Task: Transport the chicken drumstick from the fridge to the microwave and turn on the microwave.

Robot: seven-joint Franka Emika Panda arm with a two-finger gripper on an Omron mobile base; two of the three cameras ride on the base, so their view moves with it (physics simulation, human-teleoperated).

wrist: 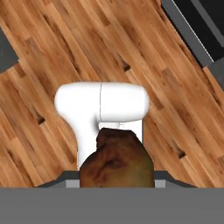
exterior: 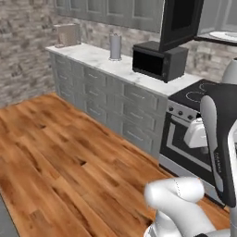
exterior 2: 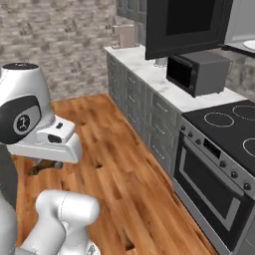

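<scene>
Low at the left of the right base view, above the plank floor [exterior 2: 114,164]: pincer [exterior 2: 44,164] clamped onto the chicken drumstick [wrist: 116,159], hanging under the white hand, well clear of the boards. Seen from the hand view, a knobbly brown lump sitting right at the pincer's mouth and hiding both tips.

Likely light, soft-skinned and somewhat greasy, with a hard bone inside; not fragile, but liable to twist or slide out under a sharp swing. Best held across the thick meaty middle, squeezed firmly, never by the narrow end. Grip apparently on the bulk already, though exact contact hidden.

Moving rightward: plenty of open floor, then grey drawer fronts under the pale worktop [exterior 2: 149,69], with a black box oven [exterior 2: 199,72] standing on it. Further right, the stove [exterior 2: 229,119], its oven door below and knobs along the front lip.

Up at the far right, the microwave [exterior 2: 239,30], door [exterior 2: 184,25] swung wide open and jutting out above the box oven, white turntable [exterior 2: 249,45] just showing inside.

Probable route: up and rightward, over the stove. Tight spots to mind: lower edge of the open door, top of the box oven, sill of the cavity. Advisable to lift first, then carry across slowly.
</scene>
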